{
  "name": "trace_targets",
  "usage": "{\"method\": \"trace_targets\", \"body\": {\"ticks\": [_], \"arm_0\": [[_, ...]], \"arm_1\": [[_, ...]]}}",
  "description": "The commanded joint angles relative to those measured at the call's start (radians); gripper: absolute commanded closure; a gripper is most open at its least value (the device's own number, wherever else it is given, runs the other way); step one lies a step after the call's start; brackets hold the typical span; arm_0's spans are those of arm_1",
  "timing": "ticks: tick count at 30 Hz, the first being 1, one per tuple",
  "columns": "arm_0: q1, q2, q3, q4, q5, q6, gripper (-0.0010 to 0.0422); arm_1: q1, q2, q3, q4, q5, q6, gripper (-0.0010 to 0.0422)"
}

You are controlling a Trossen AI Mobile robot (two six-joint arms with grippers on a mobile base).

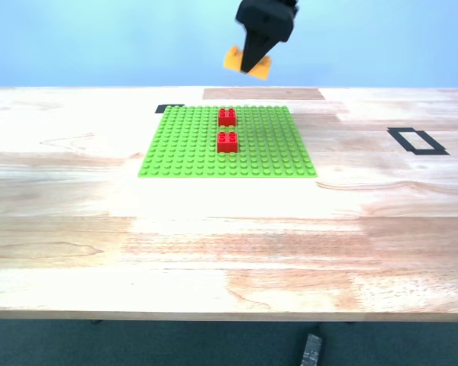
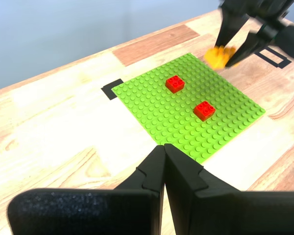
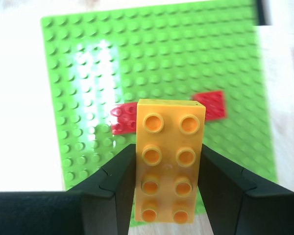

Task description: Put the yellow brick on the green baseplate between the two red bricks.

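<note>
Yellow brick [image 3: 169,167] clamped along its long sides in my second tool [image 3: 167,188], studs facing the wrist camera, eight of them in two rows. Held in the air above the far edge of the green baseplate [image 1: 187,145], clear of the plate and of the worktop [image 1: 229,244]; same brick [image 1: 246,62] seen in the exterior view as an orange-yellow block between dark fingers [image 1: 254,57], just past the plate's far side. Two red bricks [image 1: 227,117] [image 1: 227,142] seated on the baseplate, one behind the other along its middle, a narrow strip of bare studs between them, both blurred below the brick in the second wrist view. Green baseplate flat on the pale wooden worktop, a black tape corner [image 1: 169,108] at its far corner toward the exterior view's left, a black tape rectangle [image 1: 417,141] well apart toward the exterior view's right. My first tool [image 2: 164,166] empty, fingers pressed together, raised over the worktop near one edge of the plate.
</note>
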Motion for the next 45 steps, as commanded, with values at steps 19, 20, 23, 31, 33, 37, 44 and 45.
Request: {"method": "trace_targets", "body": {"ticks": [19, 20, 23, 31, 33, 37, 44, 45], "arm_0": [[0.0, -0.002, 0.0, 0.0, 0.0, 0.004, 0.0412], [0.0, -0.001, 0.0, -0.001, 0.0, 0.004, 0.0412], [0.0, -0.001, 0.0, 0.0, 0.0, 0.004, 0.0412], [0.0, -0.002, 0.0, 0.0, 0.0, 0.004, 0.0413], [0.0, -0.001, 0.0, 0.0, 0.0, 0.004, 0.0412], [0.0, 0.001, 0.0, 0.002, 0.0, 0.004, 0.0412], [0.0, 0.002, 0.0, 0.005, 0.0, 0.005, 0.0412], [0.0, 0.002, 0.0, 0.003, 0.0, 0.005, 0.0413]], "arm_1": [[0.029, 0.336, 0.231, -0.088, 0.1, -0.13, 0.0383], [0.029, 0.341, 0.231, -0.083, 0.1, -0.131, 0.0383], [0.029, 0.351, 0.23, -0.069, 0.1, -0.131, 0.0383], [0.02, 0.382, 0.23, -0.045, 0.097, -0.119, 0.0383], [0.022, 0.393, 0.23, -0.037, 0.097, -0.119, 0.0383], [0.021, 0.387, 0.227, -0.024, 0.092, -0.115, 0.0382], [0.016, 0.375, 0.226, -0.018, 0.074, -0.104, 0.0347], [0.014, 0.378, 0.226, -0.018, 0.074, -0.098, 0.0339]]}}
